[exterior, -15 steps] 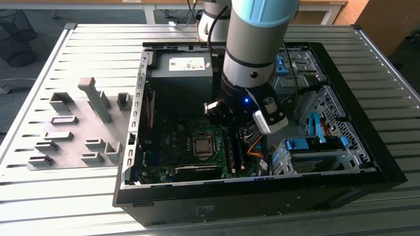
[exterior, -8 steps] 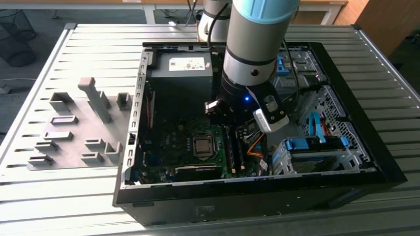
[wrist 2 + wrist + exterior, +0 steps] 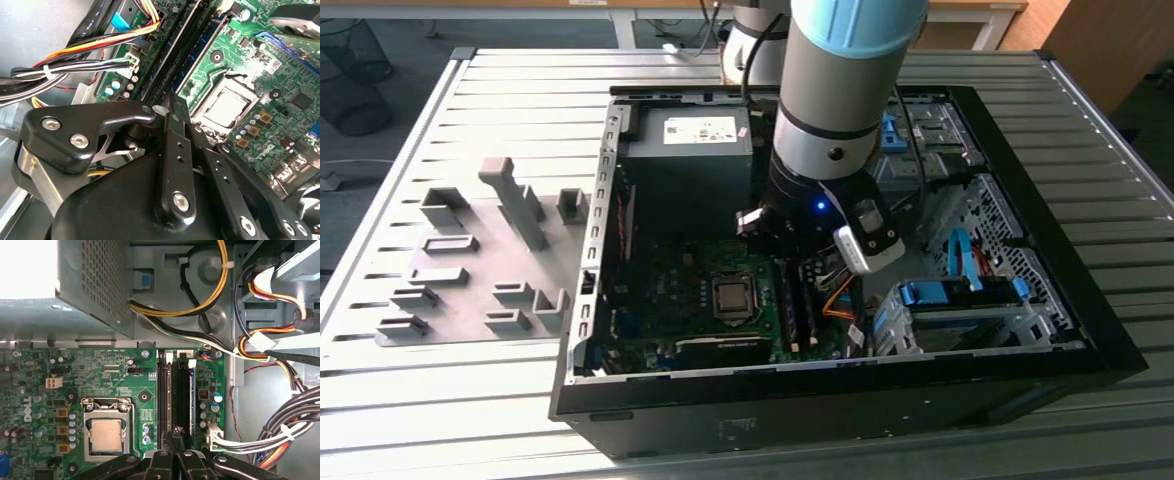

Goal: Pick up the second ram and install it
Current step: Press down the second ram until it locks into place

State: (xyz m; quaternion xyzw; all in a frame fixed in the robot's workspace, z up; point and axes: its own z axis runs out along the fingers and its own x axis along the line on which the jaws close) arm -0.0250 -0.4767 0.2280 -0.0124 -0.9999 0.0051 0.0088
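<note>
My gripper (image 3: 176, 434) hangs low over the black memory slots (image 3: 175, 390) on the green motherboard (image 3: 45, 365) inside the open computer case (image 3: 854, 385). In both wrist views its two black fingers meet at the tips, shut, with nothing visible between them (image 3: 176, 106). A thin blue-green strip (image 3: 202, 52) runs along the slots (image 3: 172, 55); I cannot tell whether it is the second ram seated there. In the exterior view the arm's wrist (image 3: 834, 150) hides the fingers above the slots (image 3: 794, 300).
The processor socket (image 3: 106, 432) sits beside the slots. Bundled cables (image 3: 260, 345) run on the slots' other side. A power supply (image 3: 687, 150) fills the case's back. Blue drive brackets (image 3: 961, 295) stand at the exterior view's right, a grey fixture plate (image 3: 480, 260) at its left.
</note>
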